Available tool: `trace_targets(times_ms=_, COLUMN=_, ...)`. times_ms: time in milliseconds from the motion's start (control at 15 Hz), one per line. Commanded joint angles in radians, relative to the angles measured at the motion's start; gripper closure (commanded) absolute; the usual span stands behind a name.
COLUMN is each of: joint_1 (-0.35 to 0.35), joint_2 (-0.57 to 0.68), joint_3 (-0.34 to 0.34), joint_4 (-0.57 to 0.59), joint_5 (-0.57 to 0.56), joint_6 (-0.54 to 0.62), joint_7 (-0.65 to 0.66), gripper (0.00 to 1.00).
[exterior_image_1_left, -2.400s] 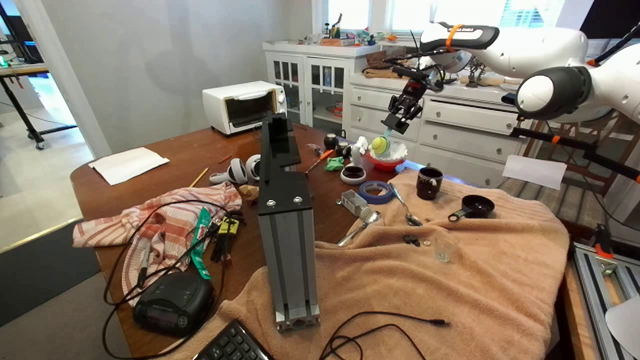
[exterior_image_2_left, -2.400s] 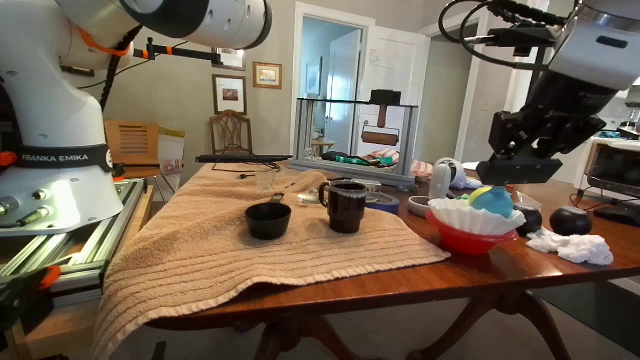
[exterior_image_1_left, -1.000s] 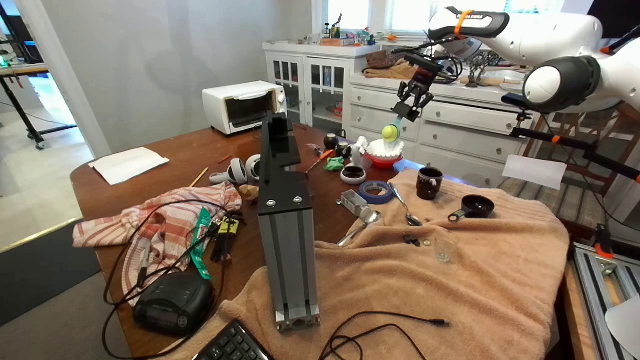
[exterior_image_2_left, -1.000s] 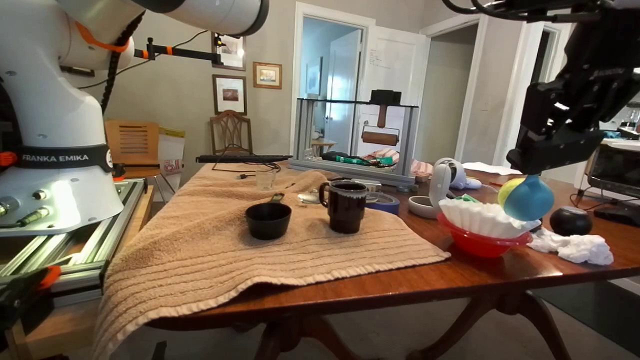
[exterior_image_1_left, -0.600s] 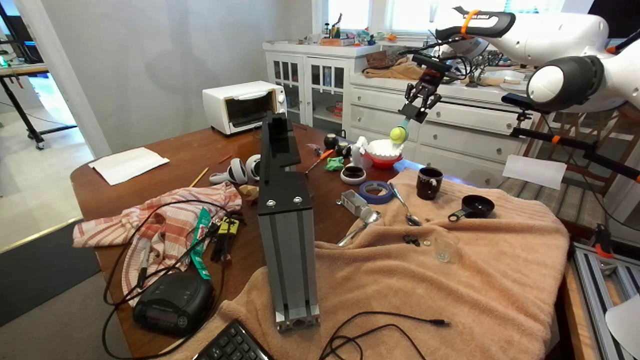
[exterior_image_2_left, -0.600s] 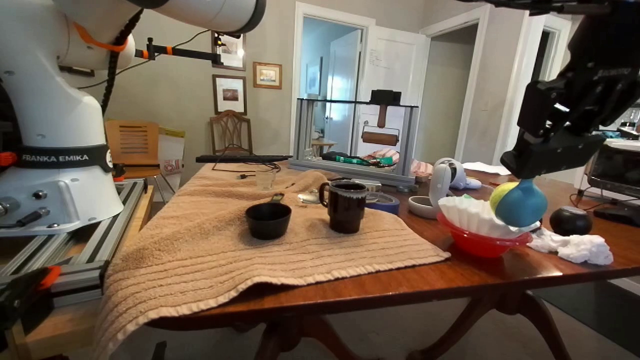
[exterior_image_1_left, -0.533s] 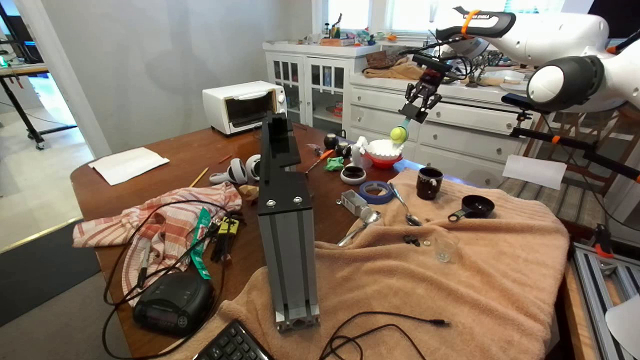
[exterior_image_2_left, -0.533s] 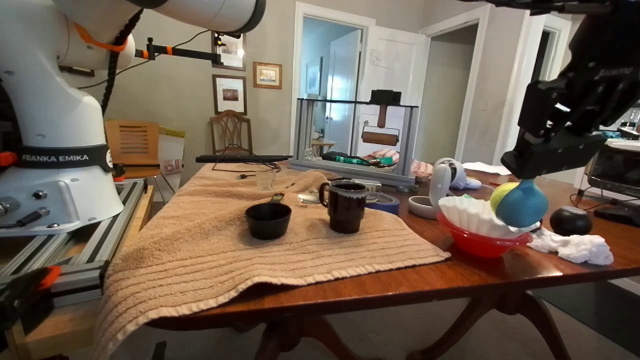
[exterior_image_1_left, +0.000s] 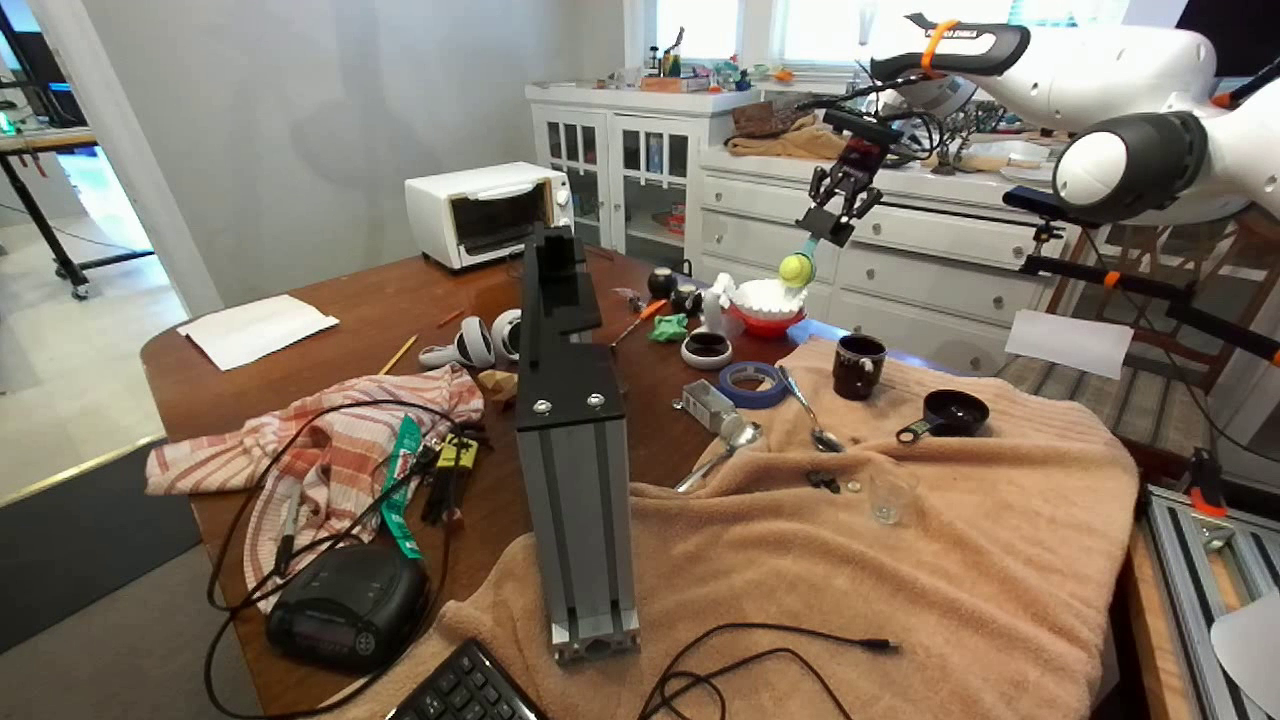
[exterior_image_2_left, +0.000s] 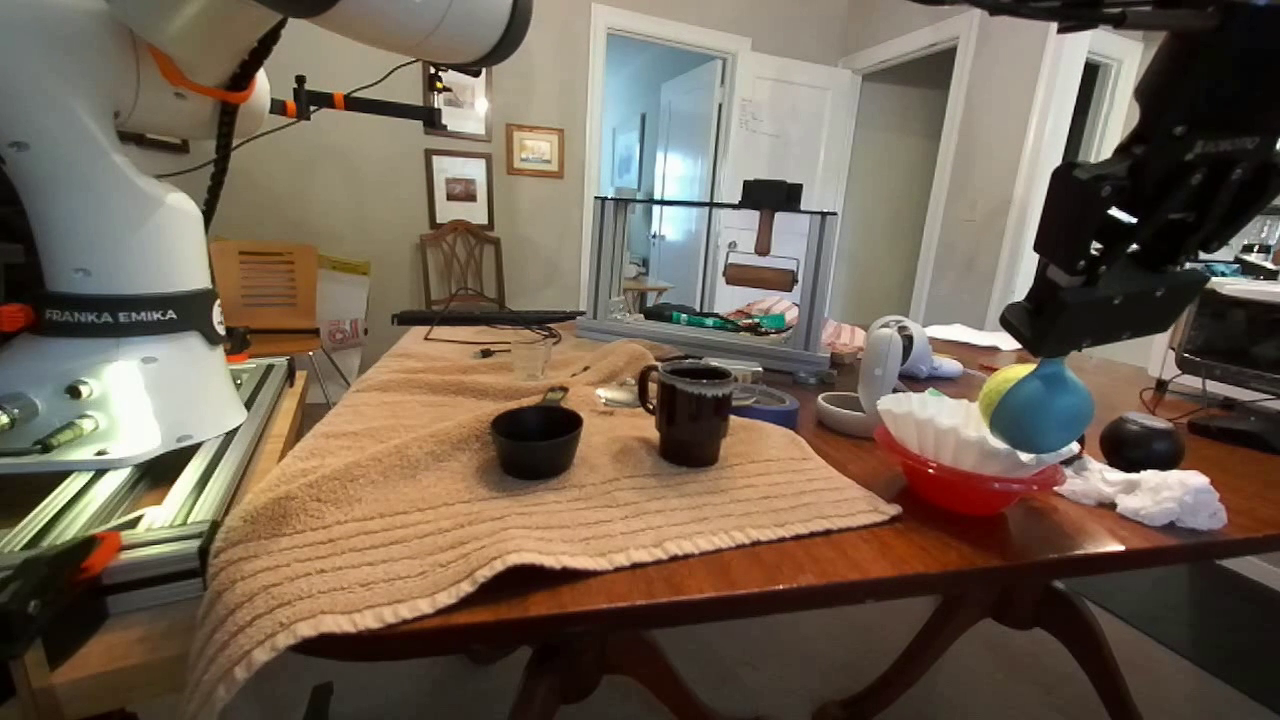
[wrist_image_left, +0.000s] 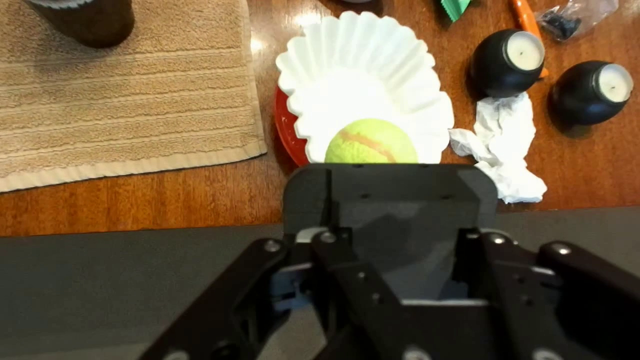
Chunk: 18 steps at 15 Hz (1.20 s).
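Observation:
My gripper (exterior_image_1_left: 843, 200) is shut on a black block (wrist_image_left: 400, 185), which fills the space between its fingers in the wrist view. Below the block hangs a teal-blue rounded scoop (exterior_image_2_left: 1043, 408), with a yellow-green tennis ball (wrist_image_left: 372, 145) against it. A red bowl (exterior_image_2_left: 958, 490) lined with a white fluted paper filter (wrist_image_left: 360, 60) stands on the table under and beside the scoop. In an exterior view the scoop overlaps the filter's edge; whether they touch I cannot tell. The block hides the lower part of the ball in the wrist view.
Crumpled white tissue (exterior_image_2_left: 1145, 495) and two black candle holders (wrist_image_left: 590, 92) lie beside the bowl. A dark mug (exterior_image_2_left: 695, 415) and black measuring cup (exterior_image_2_left: 537, 440) stand on the tan towel (exterior_image_2_left: 480, 530). A metal frame (exterior_image_1_left: 577, 500) rises from the table.
Compared with the oldest frames, the gripper has lifted the scoop and ball up from the filter and carried them sideways; the bowl shifted slightly. Over the last half second everything is nearly still.

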Motion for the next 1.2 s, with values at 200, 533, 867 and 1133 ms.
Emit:
trace_targets(times_ms=200, joint_1=0.010, joint_2=-0.025, joint_3=0.007, joint_4=-0.006, joint_5=-0.003, joint_6=-0.025, joint_7=-0.012, gripper=0.78)
trace_targets(times_ms=533, joint_1=0.037, joint_2=-0.052, joint_3=-0.005, joint_4=-0.018, joint_5=-0.027, joint_6=-0.037, joint_7=-0.078, gripper=0.78)
trace_targets(times_ms=867, joint_1=0.067, joint_2=-0.015, joint_3=-0.021, joint_4=0.016, joint_5=-0.056, joint_6=-0.082, joint_7=-0.139, gripper=0.78)
trace_targets(times_ms=1133, joint_1=0.091, joint_2=0.012, joint_3=-0.025, joint_4=0.028, joint_5=-0.060, joint_6=-0.048, joint_7=-0.211, gripper=0.78)
